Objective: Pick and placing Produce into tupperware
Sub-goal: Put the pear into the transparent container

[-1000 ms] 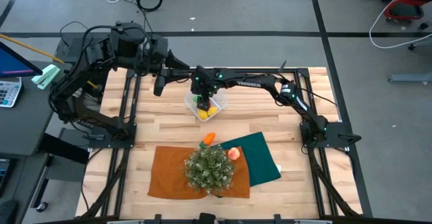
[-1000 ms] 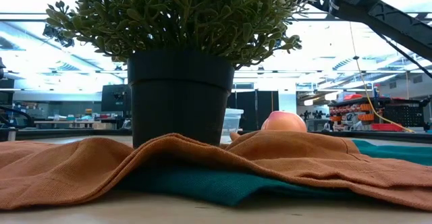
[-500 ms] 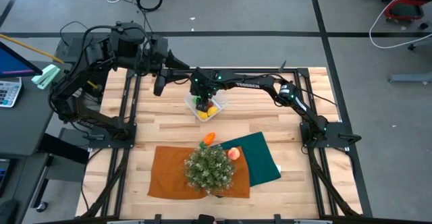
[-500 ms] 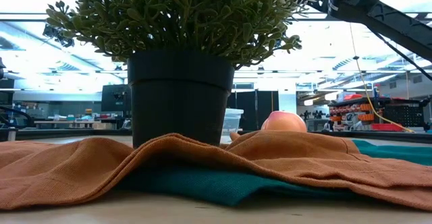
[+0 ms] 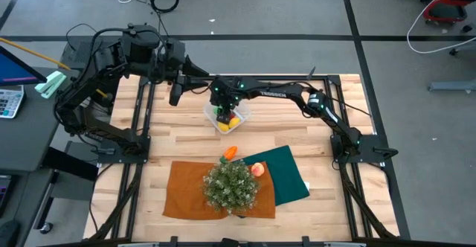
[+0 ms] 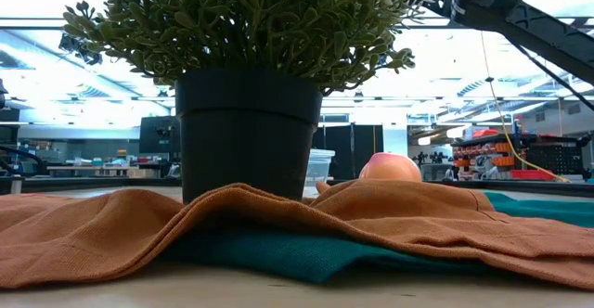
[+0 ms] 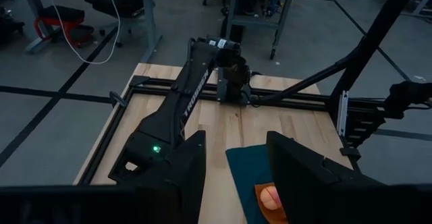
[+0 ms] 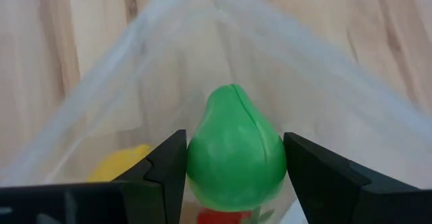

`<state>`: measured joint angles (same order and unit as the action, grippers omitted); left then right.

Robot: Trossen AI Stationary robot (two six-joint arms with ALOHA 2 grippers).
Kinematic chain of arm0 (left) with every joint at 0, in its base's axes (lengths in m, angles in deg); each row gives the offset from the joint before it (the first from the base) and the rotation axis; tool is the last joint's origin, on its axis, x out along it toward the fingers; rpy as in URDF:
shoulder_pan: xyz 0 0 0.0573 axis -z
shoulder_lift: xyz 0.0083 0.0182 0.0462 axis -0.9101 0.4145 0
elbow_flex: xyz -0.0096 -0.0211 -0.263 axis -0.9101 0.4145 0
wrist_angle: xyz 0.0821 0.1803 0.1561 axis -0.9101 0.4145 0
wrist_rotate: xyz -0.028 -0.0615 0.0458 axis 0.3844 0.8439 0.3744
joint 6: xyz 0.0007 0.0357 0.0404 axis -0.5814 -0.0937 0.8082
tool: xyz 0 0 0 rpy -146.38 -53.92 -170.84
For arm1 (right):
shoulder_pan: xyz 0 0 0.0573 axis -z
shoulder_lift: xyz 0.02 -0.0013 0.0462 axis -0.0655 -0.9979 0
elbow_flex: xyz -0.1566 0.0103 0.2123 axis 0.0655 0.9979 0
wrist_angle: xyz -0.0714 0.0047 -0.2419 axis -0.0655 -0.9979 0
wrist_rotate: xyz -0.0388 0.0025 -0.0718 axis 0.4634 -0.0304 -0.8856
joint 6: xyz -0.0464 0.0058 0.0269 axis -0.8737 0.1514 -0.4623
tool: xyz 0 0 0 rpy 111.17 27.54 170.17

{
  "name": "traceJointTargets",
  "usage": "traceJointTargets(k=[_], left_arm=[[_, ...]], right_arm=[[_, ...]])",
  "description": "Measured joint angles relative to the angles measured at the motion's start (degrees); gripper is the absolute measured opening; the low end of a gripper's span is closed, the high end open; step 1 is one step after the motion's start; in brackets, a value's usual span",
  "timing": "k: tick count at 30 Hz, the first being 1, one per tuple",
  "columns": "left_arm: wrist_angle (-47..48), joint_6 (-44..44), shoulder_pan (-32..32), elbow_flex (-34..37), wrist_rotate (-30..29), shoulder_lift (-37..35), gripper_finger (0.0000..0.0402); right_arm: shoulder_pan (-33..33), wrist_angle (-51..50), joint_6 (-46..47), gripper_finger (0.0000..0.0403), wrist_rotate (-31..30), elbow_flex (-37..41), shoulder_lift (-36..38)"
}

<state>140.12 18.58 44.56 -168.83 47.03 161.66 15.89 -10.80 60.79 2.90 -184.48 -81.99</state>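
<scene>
Reaching over the worktop (image 5: 178, 139), the right arm holds its right claw (image 8: 233, 163) down inside the clear tupperware (image 5: 227, 114), its two fingers (image 8: 165, 163) pressed against either side of a green pear-shaped piece of produce (image 8: 234, 158). Below and beside the claw inside the container lie a yellow piece (image 8: 121, 162) and a red one (image 8: 224, 216). The left claw (image 7: 233, 163) waits beside the tupperware, fingers apart and holding nothing.

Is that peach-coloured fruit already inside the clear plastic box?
No. In the high view the peach-pink fruit lies on the cloths beside the potted plant, well apart from the clear container.
</scene>
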Motion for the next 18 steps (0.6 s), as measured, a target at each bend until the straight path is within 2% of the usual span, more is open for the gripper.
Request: traceJointTargets(k=[6,18], left_arm=[[0.0,0.1,0.0,0.0,0.0,0.0,0.0162],[0.0,0.0,0.0,0.0,0.0,0.0,0.0162]], right_arm=[[-0.3,-3.6,0.5,0.0185,-2.6,0.0,0.0],[-0.3,-5.2,0.8,0.0187,-2.2,0.0,0.0]])
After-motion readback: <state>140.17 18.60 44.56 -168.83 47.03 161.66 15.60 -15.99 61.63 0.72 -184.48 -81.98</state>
